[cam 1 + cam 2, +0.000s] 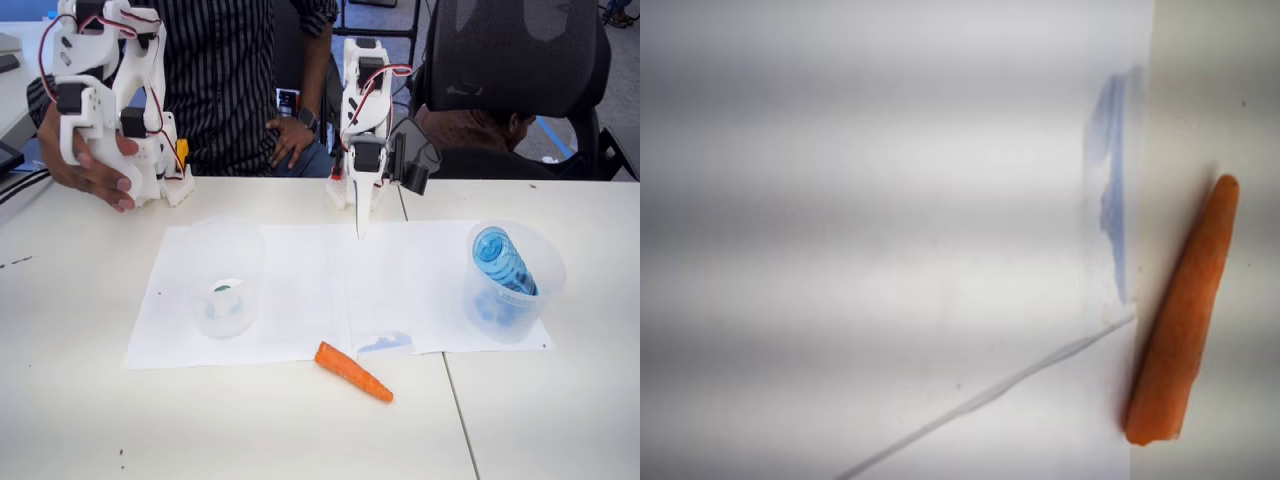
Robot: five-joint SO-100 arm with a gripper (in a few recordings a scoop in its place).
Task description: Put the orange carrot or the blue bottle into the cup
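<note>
The orange carrot (353, 372) lies on the bare table just off the front edge of the white paper, and it lies along the paper's edge at the right in the wrist view (1185, 320). The cup (225, 280), clear with a green mark on its bottom, stands upright on the left of the paper. The blue bottle (503, 262) leans inside a second clear cup (512, 285) at the right. My gripper (362, 222) hangs point-down over the back middle of the paper, its fingers together with nothing in them, well apart from carrot and cups.
White paper sheets (300, 300) cover the table's middle, with a blue smear (388, 344) near the front edge, also in the wrist view (1110, 200). A person in a striped shirt sits behind the table. An office chair (520, 70) is at the back right.
</note>
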